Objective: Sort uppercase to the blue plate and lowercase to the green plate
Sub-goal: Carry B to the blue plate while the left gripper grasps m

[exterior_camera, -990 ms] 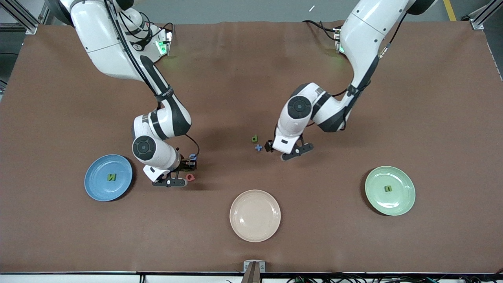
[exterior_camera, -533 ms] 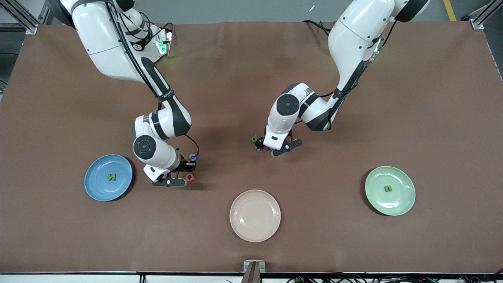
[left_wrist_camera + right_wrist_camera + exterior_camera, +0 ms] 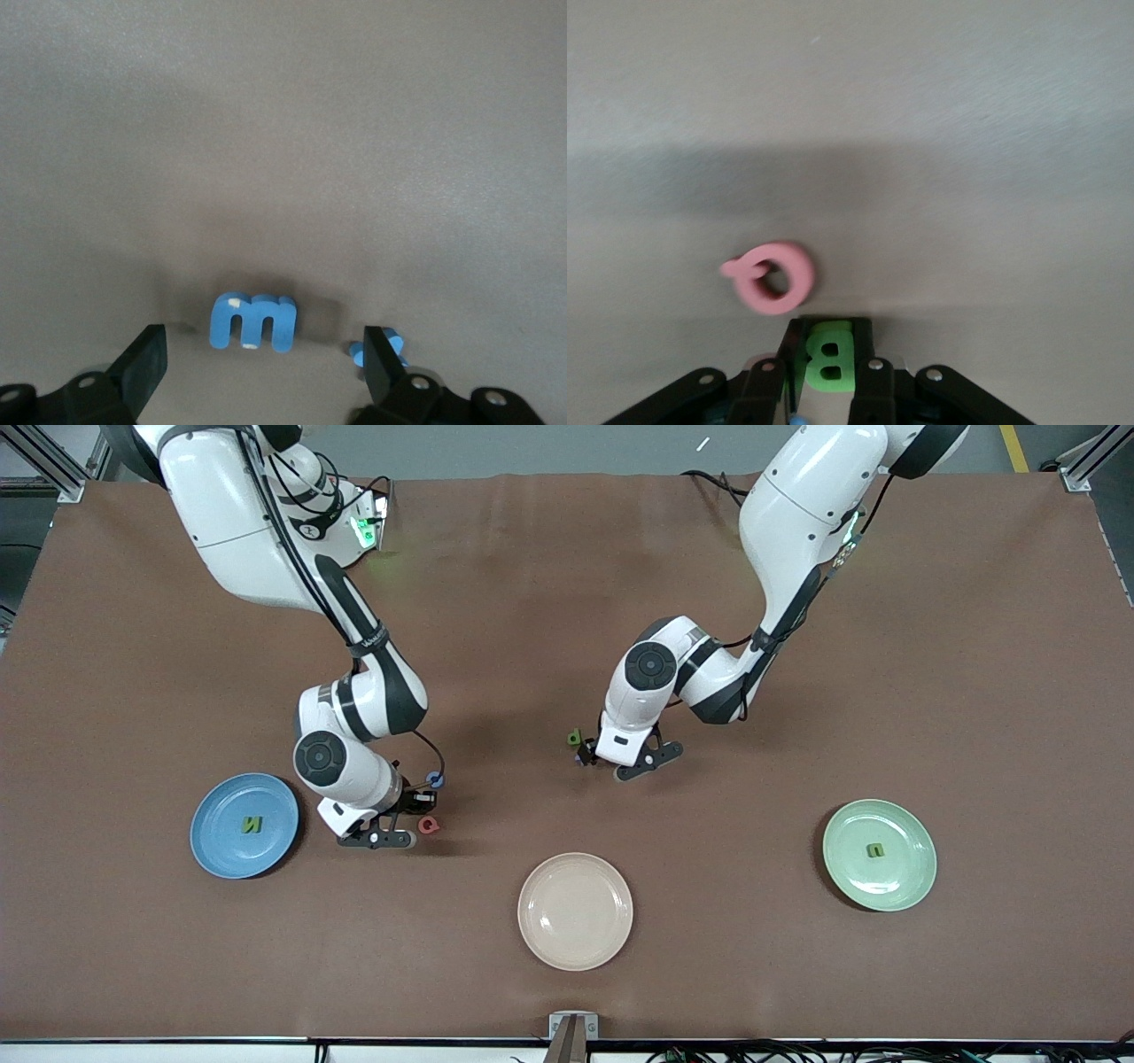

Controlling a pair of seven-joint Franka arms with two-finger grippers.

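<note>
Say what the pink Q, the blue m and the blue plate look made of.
Pink ring-shaped Q letter: likely soft foam; thick, matte, rounded edges. Blue m-shaped letter: the same foam look, with small pale nicks. Round blue plate: smooth with a raised rim, perhaps plastic or glazed ceramic; I cannot tell which.

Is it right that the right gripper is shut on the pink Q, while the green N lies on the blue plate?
Not quite. In the right wrist view the right gripper is shut on the green B; the pink Q lies free on the table beside it. The rest holds: in the front view the green N lies on the blue plate.
</note>
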